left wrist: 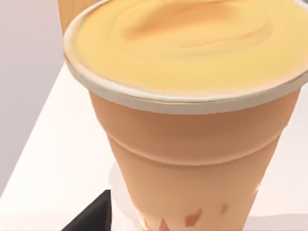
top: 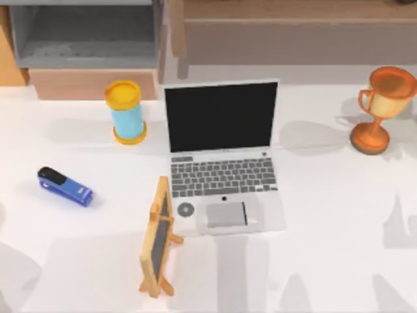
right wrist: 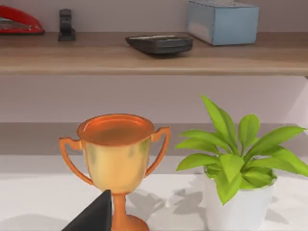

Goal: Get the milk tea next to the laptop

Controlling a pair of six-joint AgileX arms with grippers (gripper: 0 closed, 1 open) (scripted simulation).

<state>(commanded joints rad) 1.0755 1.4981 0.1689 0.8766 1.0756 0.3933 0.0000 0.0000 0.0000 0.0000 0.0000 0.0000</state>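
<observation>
The milk tea (left wrist: 192, 144), a brown cup with a pale rim and a creamy orange-yellow top, stands upright on the white table very close in front of my left wrist camera. A dark part of my left gripper (left wrist: 91, 219) shows beside the cup's base; I cannot tell whether it touches the cup. The silver-grey laptop (top: 221, 156) lies open at the middle of the table in the top view, its black screen towards the back. A dark part of my right gripper (right wrist: 94, 214) shows low in front of the trophy.
A light-blue cylinder with a yellow lid (top: 126, 112) stands left of the laptop's screen. A blue stapler (top: 64, 186) lies far left. A small wooden-framed blackboard (top: 156, 238) stands at the laptop's front left. An orange-gold trophy (top: 383, 107) and a potted plant (right wrist: 236, 163) are at the right.
</observation>
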